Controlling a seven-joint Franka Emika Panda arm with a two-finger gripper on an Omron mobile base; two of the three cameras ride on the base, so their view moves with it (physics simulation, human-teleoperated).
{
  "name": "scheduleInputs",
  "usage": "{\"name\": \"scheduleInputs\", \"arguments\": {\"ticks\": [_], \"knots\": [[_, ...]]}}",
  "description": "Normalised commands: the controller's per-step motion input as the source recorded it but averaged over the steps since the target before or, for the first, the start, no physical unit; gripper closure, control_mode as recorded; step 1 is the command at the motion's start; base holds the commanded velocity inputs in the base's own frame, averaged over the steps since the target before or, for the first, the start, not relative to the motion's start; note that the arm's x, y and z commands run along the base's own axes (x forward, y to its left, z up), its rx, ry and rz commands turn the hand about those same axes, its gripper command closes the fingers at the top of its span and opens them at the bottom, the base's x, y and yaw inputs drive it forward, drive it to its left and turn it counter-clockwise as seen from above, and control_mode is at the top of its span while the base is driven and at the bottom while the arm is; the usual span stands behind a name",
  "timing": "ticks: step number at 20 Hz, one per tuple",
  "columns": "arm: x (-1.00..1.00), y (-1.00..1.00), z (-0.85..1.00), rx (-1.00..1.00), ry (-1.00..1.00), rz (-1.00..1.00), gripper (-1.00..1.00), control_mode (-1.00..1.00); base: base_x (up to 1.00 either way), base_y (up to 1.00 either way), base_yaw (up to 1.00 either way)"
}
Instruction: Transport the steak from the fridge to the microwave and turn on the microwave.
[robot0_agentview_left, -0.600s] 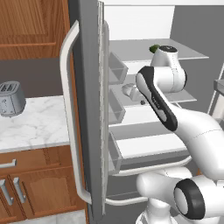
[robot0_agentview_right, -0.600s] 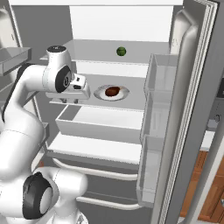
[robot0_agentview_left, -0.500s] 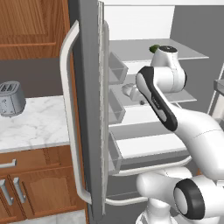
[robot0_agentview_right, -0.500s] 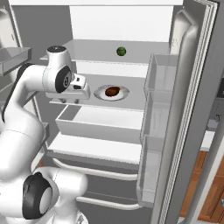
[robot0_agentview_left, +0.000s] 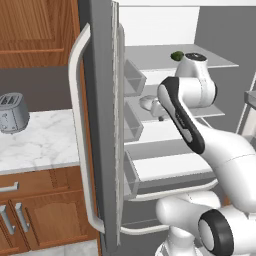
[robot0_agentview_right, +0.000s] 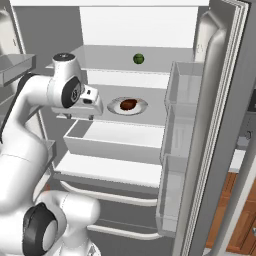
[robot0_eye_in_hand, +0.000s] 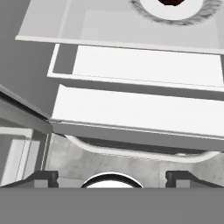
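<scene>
Claw (robot0_eye_in_hand: 112, 177): my two dark tips stand wide apart at the bottom of my hand view, nothing between them.
Claw's place: in the right base view my hand (robot0_agentview_right: 89, 102) is inside the fridge at the middle shelf, just beside the plate, not touching it.
Plate (robot0_agentview_right: 128, 106): white, round, on the middle glass shelf, at 3 o'clock from my hand in the right base view; its rim (robot0_eye_in_hand: 175, 13) shows at 12 o'clock in my hand view.
Steak (robot0_agentview_right: 128, 104): dark brown, lying on the plate.
Fridge (robot0_agentview_right: 125, 30): open, white inside, both doors swung out.
Drawer (robot0_agentview_right: 115, 137): white, under the plate's shelf, at 5 o'clock from my hand.
Green round thing (robot0_agentview_right: 138, 58): on the top shelf, at 1 o'clock from the plate.
Door handle (robot0_agentview_left: 80, 150): long, pale, curved, on the left door.
Desk (robot0_agentview_left: 35, 145): marble top, at 9 o'clock of the fridge, carrying a toaster (robot0_agentview_left: 11, 112).
</scene>
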Motion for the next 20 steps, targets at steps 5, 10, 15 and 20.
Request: {"name": "scheduleInputs", "arguments": {"ticks": [5, 10, 15, 20], "knots": [[-0.2, -0.18, 0.0, 0.03, -0.05, -0.04, -1.0, -1.0, 0.0, 0.0, 0.0], [-0.07, -0.1, 0.0, 0.03, -0.07, -0.05, -1.0, -1.0, 0.0, 0.0, 0.0], [0.0, -0.05, 0.0, 0.04, -0.19, -0.12, -1.0, -1.0, 0.0, 0.0, 0.0], [0.0, -0.18, 0.0, 0.02, -0.01, -0.14, -1.0, -1.0, 0.0, 0.0, 0.0]]}}
